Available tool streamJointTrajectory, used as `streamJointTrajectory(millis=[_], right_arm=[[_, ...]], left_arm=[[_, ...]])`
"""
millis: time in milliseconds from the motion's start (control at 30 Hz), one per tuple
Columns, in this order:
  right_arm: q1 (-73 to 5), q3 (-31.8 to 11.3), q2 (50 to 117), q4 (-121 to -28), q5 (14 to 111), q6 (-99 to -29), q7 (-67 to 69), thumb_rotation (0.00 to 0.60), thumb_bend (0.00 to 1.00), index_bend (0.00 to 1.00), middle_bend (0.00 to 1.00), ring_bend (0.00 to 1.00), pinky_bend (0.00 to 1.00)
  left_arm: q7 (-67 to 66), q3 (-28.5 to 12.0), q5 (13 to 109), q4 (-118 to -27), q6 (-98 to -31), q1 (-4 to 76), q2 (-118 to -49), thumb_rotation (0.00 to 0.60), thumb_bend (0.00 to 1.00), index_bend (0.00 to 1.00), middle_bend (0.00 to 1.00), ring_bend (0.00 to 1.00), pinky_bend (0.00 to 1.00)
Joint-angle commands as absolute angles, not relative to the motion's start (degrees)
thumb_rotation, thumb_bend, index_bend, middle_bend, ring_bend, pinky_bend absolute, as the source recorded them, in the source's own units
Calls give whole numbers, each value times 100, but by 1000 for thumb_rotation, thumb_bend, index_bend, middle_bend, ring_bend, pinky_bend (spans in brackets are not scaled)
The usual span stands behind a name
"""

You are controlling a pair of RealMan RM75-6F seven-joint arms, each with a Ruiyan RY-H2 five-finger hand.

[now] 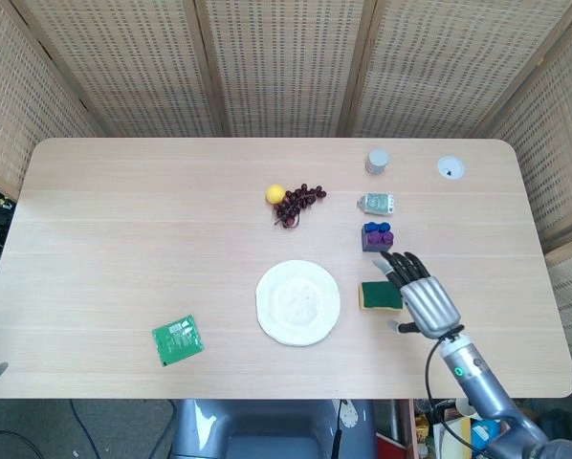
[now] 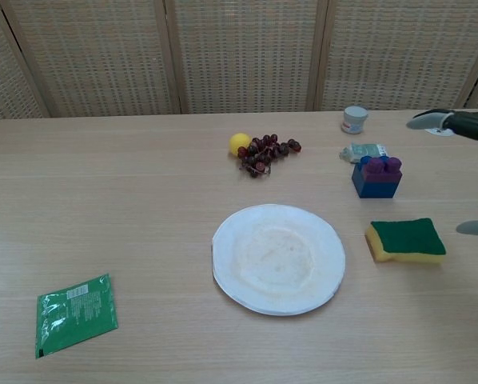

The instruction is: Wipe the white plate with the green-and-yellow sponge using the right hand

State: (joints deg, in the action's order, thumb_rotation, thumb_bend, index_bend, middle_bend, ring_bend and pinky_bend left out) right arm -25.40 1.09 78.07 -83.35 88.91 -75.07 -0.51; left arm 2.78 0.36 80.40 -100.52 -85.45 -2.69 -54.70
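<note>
Woven rattan screens stand behind a pale wooden tabletop point(image 1: 123, 239). One green-and-yellow sponge point(image 2: 405, 241) lies flat, green face up, toward the tabletop's right edge, just beside the one white plate point(image 2: 278, 258) near the middle of the front edge, a narrow gap between them. The right hand point(image 1: 422, 298) hovers above the sponge's right side with fingers spread and nothing in them; the chest view catches only its fingertips point(image 2: 431, 120) at the frame's right edge. No left hand shows in either view.

Likely risks: the sponge is soft and low, so a shallow grasp could squash it or slide it along the wood, perhaps into the plate's rim and shift the plate. A wide reach might also clip the one blue-and-purple block stack point(image 2: 376, 177) just behind the sponge.

Also present: one lemon point(image 2: 239, 143), one grape bunch point(image 2: 266, 154), one small tub point(image 2: 354, 119), one small packet point(image 1: 376, 203), one green sachet point(image 2: 74, 314) near the front-left corner, and one round white cap point(image 1: 450, 168).
</note>
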Motion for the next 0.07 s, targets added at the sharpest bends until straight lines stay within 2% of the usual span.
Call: streamJointTrajectory(millis=[33,67], right_arm=[[-1846,520,7370,-8173,9356,-8368,206,600,0,0,0,0,0],[-1803,537,7359,-8159,9383,-8421,221,600,0,0,0,0,0]], left_arm=[[336,104,8330,-10009,-8794,-373,-5496,600,0,0,0,0,0],[342,111,8357,-9994,-8818,-384,-5505,600,0,0,0,0,0]])
